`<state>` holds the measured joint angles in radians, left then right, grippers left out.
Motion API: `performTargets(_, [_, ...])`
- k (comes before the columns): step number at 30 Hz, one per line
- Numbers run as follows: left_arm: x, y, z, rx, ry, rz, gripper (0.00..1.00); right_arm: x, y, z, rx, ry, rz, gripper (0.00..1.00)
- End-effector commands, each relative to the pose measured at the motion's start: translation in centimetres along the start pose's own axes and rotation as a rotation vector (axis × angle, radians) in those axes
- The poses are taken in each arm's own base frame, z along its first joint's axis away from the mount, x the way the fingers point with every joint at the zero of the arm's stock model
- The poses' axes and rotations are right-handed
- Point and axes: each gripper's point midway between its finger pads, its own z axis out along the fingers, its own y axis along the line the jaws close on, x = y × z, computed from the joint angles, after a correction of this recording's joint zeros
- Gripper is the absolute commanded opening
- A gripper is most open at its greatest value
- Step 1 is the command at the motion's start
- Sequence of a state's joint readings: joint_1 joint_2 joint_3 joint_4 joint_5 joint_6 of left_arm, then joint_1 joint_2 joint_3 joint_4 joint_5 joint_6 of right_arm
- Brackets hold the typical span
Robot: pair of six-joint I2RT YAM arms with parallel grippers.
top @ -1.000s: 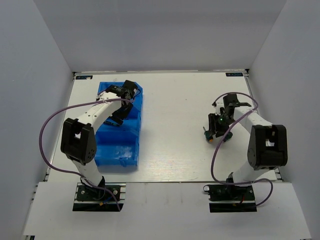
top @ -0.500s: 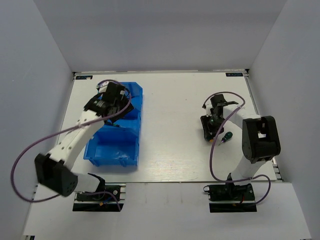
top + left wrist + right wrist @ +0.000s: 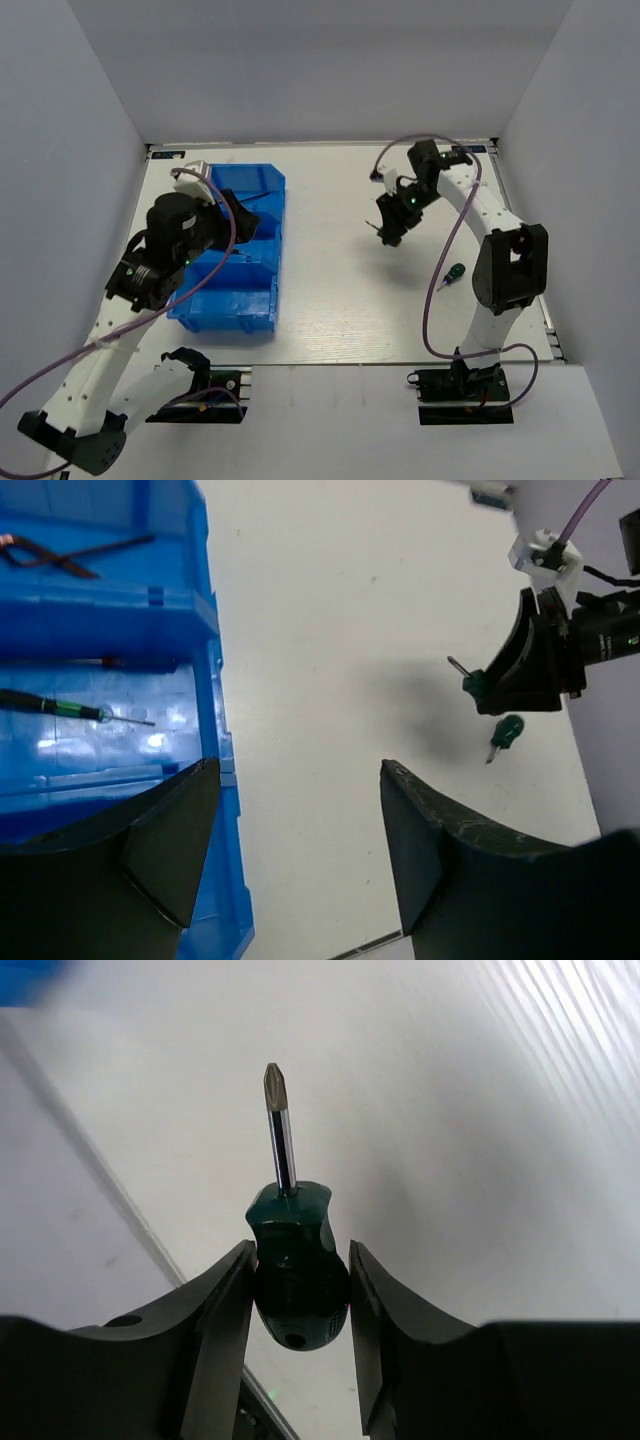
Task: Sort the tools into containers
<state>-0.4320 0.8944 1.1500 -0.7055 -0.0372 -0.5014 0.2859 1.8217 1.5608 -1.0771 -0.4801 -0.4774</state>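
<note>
Stubby green screwdriver (image 3: 298, 1280) | handle pinched in right jaws, aloft over counter (image 3: 330, 300), well apart from blue bin (image 3: 262, 190) | left jaws spread, empty | next: carry level, release low inside one compartment, mind the rim

Your left arm (image 3: 150, 270) stands raised, the black two-finger left gripper (image 3: 297, 770) tilted down, jaws spread wide; your right arm (image 3: 505, 265) stretches far forward, the right gripper (image 3: 300, 1255) with jaws clamped on a stubby green-handled screwdriver (image 3: 298, 1295).
</note>
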Motion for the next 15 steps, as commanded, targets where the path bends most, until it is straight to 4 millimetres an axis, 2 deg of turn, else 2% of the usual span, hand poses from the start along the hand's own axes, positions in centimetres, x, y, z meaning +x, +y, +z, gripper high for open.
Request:
performTargets(1, [-2.8,-1.4,-2.8,0.083,-0.141,0.061,0.75,-5.6,10.4,-4.6,-0.438,-0.211,-0.251,0.0])
performTargets(2, [-3.6,-1.6,-3.7,0.089,-0.174,0.046,0.75,-6.8,12.5,-5.1,-0.536,-0.27,-0.276,0.0])
performTargets(3, [-4.0,-1.8,-4.2,0.101,-0.195,0.033,0.75,-7.8,13.4,-4.9,-0.597,-0.295,-0.282,0.0])
performTargets(4, [-5.3,-2.2,-5.8,0.111,-0.248,0.004,0.75,-8.7,15.4,-3.4,-0.637,-0.273,-0.31,0.0])
performTargets(5, [-5.7,-2.4,-6.5,0.121,-0.269,0.003,0.75,-9.1,15.9,-2.4,-0.646,-0.265,-0.333,0.0])
performTargets(6, [-6.3,-2.5,-7.1,0.121,-0.294,-0.019,0.75,-10.9,15.6,-1.0,-0.604,-0.313,-0.431,0.0])
performTargets(7, [-6.3,-2.5,-7.1,0.122,-0.294,-0.028,0.75,-11.2,17.4,0.3,-0.628,-0.282,-0.41,0.0])
performTargets(8, [-7.0,-2.8,-8.2,0.136,-0.317,-0.03,0.75,-10.9,18.6,2.0,-0.648,-0.261,-0.412,0.0])
performTargets(9, [-6.7,-2.4,-8.2,0.12,-0.304,-0.043,0.75,-13.7,19.3,3.6,-0.588,-0.35,-0.541,0.0])
performTargets(10, [-6.9,-2.5,-8.5,0.122,-0.308,-0.043,0.75,-14.0,20.0,4.4,-0.582,-0.337,-0.487,0.0])
performTargets(11, [-7.0,-2.6,-8.7,0.124,-0.307,-0.052,0.75,-13.8,21.9,6.1,-0.583,-0.322,-0.522,0.0])
performTargets(12, [-6.9,-2.4,-9.0,0.114,-0.311,-0.066,0.75,-15.9,22.3,6.9,-0.538,-0.389,-0.566,0.0])
performTargets(13, [-6.9,-2.2,-9.5,0.111,-0.319,-0.08,0.75,-16.4,22.4,8.0,-0.507,-0.385,-0.563,0.0])
performTargets(14, [-7.1,-2.1,-9.9,0.107,-0.334,-0.1,0.75,-16.5,24.3,9.3,-0.528,-0.371,-0.566,0.0])
performTargets(15, [-7.0,-1.9,-10.2,0.101,-0.342,-0.111,0.75,-18.3,24.6,9.7,-0.505,-0.433,-0.601,0.0])
